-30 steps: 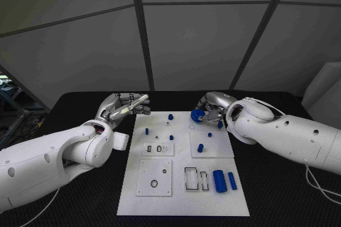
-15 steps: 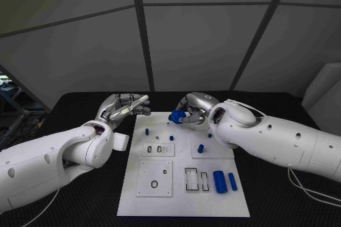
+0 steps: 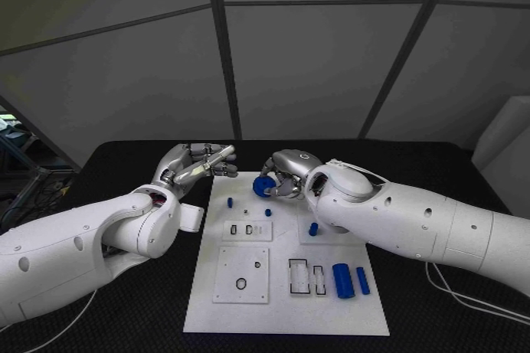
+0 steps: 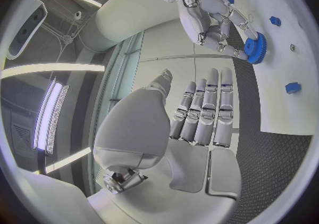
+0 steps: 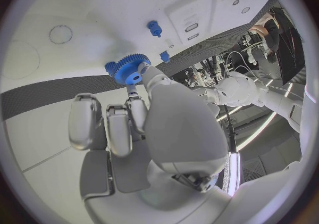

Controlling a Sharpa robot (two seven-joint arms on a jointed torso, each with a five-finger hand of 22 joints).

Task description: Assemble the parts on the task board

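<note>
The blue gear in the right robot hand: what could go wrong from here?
1. The blue gear is held only at the fingertips of the right robot hand, above the task board; it may slip and fall.
2. Small blue pegs stand close below, so lowering the gear could knock one.
3. The left robot hand hovers open nearby; the two could collide.

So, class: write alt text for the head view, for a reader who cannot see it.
The right hand holds a blue gear over the far end of the white task board. The left hand holds nothing, beside the board's far left corner. Small blue parts lie on the board.
</note>
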